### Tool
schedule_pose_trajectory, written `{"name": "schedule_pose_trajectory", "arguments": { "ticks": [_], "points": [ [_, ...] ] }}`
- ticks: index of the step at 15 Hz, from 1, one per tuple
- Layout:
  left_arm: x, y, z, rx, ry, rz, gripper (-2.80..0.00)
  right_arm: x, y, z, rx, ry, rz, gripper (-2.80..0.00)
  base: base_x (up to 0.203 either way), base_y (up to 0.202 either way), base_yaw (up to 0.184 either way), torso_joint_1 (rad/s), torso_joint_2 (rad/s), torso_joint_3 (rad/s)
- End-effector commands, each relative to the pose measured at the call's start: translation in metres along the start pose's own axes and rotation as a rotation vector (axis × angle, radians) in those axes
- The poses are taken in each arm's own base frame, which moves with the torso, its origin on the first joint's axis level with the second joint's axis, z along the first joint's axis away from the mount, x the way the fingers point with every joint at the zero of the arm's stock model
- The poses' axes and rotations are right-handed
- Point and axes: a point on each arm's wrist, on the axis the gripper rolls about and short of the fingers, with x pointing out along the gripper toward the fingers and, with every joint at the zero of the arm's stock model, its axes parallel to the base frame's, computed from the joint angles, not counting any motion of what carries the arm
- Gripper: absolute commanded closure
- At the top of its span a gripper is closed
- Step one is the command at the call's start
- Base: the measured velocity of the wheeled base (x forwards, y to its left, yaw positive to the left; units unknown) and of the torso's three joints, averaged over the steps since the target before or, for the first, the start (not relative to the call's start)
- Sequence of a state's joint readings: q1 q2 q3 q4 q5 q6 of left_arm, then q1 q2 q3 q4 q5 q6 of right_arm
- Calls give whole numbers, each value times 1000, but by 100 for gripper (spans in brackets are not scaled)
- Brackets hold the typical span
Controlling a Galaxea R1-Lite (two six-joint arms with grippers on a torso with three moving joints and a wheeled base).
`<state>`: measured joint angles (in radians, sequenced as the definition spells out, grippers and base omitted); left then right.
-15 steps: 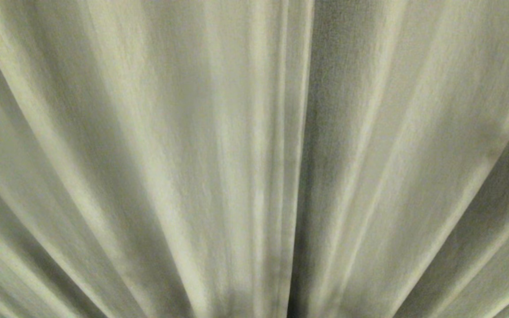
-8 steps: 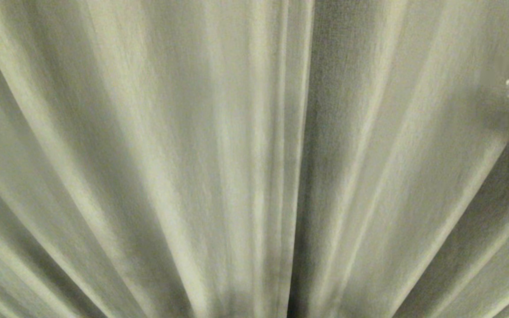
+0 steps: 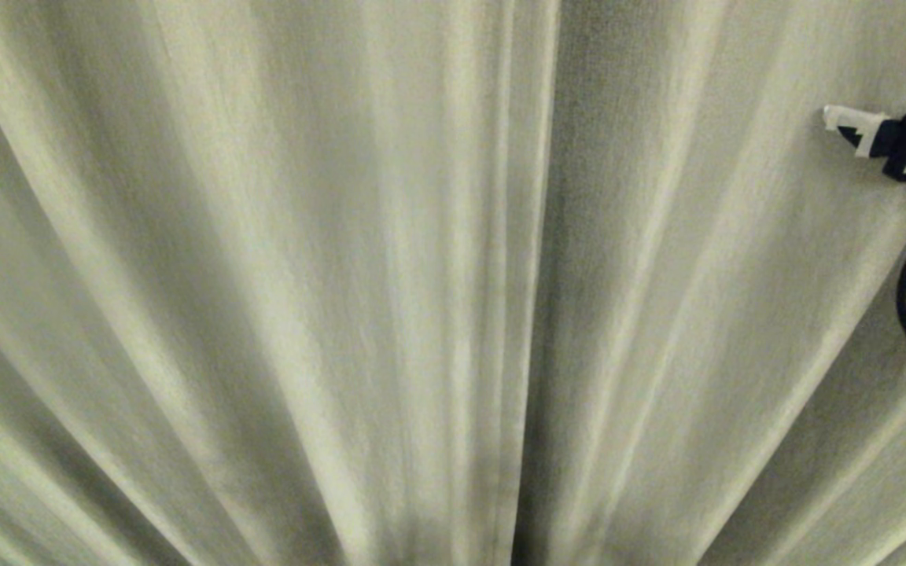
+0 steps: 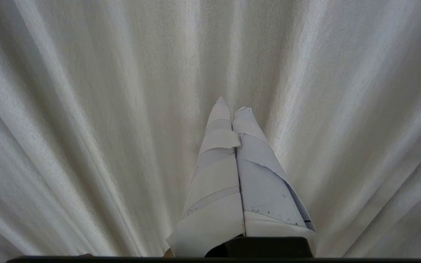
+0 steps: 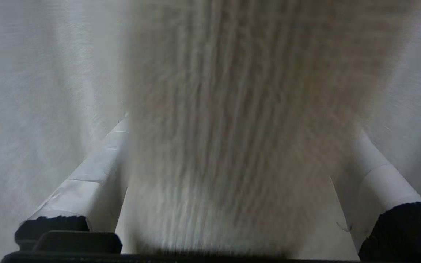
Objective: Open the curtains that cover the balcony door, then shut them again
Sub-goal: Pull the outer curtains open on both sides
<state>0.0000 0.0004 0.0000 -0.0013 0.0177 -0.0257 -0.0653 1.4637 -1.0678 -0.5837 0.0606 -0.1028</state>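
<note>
The curtains fill every view: two cream pleated panels whose hemmed edges meet at a seam [image 3: 532,314] in the middle of the head view. They hide the balcony door. My right gripper [image 3: 854,130] reaches in from the right edge, high up against the right panel [image 3: 697,275]. In the right wrist view its taped fingers [image 5: 101,171] stand wide apart, open, with a bulging fold of curtain [image 5: 232,109] between them. My left gripper [image 4: 232,106] is shut on nothing, pointing at the fabric [image 4: 86,109] without touching it.
A black cable [image 3: 905,299] loops down from the right wrist at the right edge of the head view. Nothing but curtain fabric shows around both grippers.
The right gripper has come into the head view from the right edge and moved up and to the left along the right panel. The curtains and left gripper have not moved.
</note>
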Motion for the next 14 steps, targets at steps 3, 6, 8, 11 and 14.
{"name": "schedule_pose_trajectory", "arguments": {
  "ticks": [3, 6, 8, 11, 14],
  "points": [
    [0, 0, 0, 0, -1, 1, 0, 28, 0, -12, 13, 24, 3, -280, 0, 0, 0, 0, 0, 0],
    [0, 0, 0, 0, -1, 1, 0, 39, -1, -16, 22, 30, 4, -280, 0, 0, 0, 0, 0, 0],
    [0, 0, 0, 0, -1, 1, 0, 43, -1, -16, 23, 19, 3, 0, 0, 0, 0, 0, 0, 0],
    [0, 0, 0, 0, -1, 1, 0, 40, 0, -14, 23, 14, 6, 0, 0, 0, 0, 0, 0, 0],
    [0, 0, 0, 0, -1, 1, 0, 38, 0, -10, 22, 4, 10, 0, 0, 0, 0, 0, 0, 0]
  ]
}}
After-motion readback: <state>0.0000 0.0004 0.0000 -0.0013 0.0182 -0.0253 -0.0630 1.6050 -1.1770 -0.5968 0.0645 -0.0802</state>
